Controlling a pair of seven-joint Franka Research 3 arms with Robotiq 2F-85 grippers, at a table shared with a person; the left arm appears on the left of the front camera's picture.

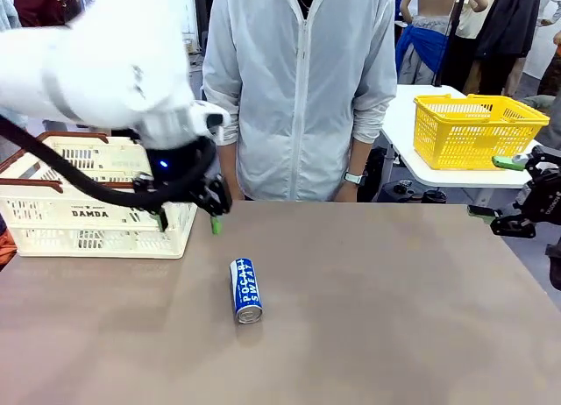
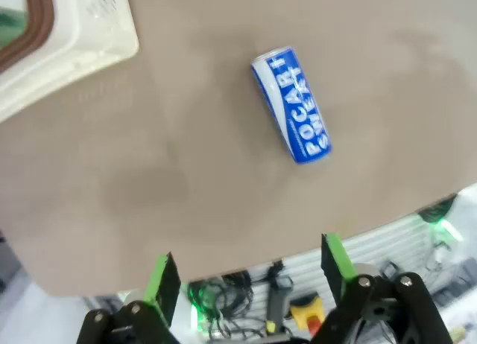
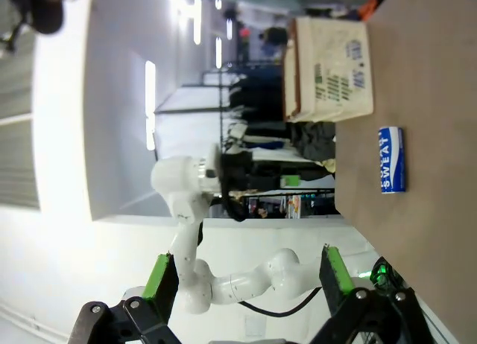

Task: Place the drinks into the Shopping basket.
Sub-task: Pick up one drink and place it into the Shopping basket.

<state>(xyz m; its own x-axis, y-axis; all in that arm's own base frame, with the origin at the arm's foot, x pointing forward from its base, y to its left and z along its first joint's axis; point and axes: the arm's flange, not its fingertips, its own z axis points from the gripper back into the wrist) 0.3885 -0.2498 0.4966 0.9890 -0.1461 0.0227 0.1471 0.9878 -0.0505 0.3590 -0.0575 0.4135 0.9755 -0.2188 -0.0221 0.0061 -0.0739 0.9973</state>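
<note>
Left gripper (image 1: 188, 214) hangs over the table (image 1: 377, 317) just beside the near right corner of the Shopping basket (image 1: 96, 214), jaws spread wide, nothing between them. One green pad (image 1: 216, 224) pokes down well above the tabletop, not touching it. In the left wrist view the same gripper (image 2: 250, 273) shows both green fingers (image 2: 162, 279) far apart with only bare table and the table edge between them.

Blue-and-white can (image 1: 246, 290) (lettering reads POCARI SWEAT) lies on its side on the table, a little in front of the left gripper and slightly to its right, apart from it, silver top facing the robot's side. From the left wrist camera the can (image 2: 292, 106) sits well ahead of the fingertips, tilted, not between them. Cream basket corner (image 2: 59, 39) with brown rim sits off to the upper left of that view.

Right gripper (image 1: 510, 193) sits at the far right edge of the table, well apart from the can, jaws wide and empty, green pads visible. Right wrist view (rolled sideways): gripper (image 3: 246, 277) fingers spread, can (image 3: 391, 159) and basket (image 3: 332, 70) far off, on the table surface at the picture's right.

Person in a pale zip jacket (image 1: 302, 81) stands at the far side, behind the table. Yellow mesh basket (image 1: 473, 129) on a white side table behind the right gripper.
</note>
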